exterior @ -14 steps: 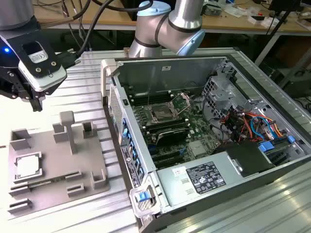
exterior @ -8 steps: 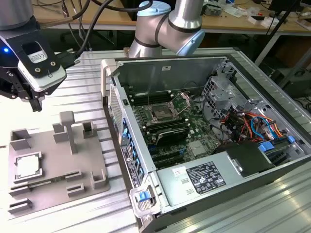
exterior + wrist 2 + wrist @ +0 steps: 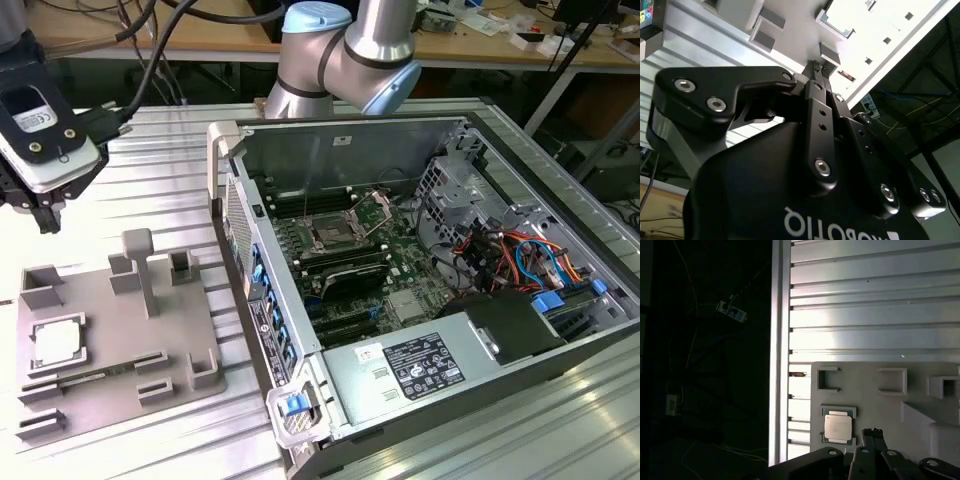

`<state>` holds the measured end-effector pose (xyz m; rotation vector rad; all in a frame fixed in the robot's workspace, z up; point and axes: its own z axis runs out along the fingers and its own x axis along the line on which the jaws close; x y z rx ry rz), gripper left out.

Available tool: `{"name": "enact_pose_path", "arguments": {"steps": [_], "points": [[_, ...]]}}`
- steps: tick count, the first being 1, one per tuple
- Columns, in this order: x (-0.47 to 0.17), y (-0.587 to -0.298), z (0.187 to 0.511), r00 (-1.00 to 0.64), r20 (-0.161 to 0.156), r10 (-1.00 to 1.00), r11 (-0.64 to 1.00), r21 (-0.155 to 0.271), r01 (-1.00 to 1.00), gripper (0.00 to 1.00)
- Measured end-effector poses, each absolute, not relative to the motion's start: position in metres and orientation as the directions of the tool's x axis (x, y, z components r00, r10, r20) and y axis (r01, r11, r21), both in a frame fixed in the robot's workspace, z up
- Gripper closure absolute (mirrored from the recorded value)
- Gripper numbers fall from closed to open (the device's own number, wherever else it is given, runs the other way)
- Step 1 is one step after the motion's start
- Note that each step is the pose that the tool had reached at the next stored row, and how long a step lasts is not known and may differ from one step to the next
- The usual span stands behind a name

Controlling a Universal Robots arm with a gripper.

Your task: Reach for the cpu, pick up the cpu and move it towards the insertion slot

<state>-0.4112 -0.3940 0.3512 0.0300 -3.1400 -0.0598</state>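
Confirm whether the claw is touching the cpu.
Apart. The exterior view shows the claw in the air, well clear of the cpu in the grey tray.

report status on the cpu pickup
gripper shut, empty, hovering above the grey tray. cpu seated in its pocket, untouched. nothing seen between them.

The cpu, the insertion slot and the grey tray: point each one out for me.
cpu [image 3: 57, 343], exterior view, middle of its metal top.
insertion slot [image 3: 330, 237], exterior view, its dark centre.
grey tray [image 3: 115, 325], exterior view, a bare flat part of its surface.
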Motion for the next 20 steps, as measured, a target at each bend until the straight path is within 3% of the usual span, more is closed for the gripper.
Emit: {"name": "enact_pose_path", "arguments": {"steps": [16,18,20], "points": [[-0.438,-0.405,0.343,-1.0,-0.005,-0.019,0.999,0.038,-0.019,0.89],[-0.438,-0.405,0.34,-1.0,-0.005,-0.019,0.999,0.038,-0.019,0.7],[-0.438,-0.405,0.336,-1.0,-0.005,-0.019,0.999,0.037,-0.019,0.58]]}}
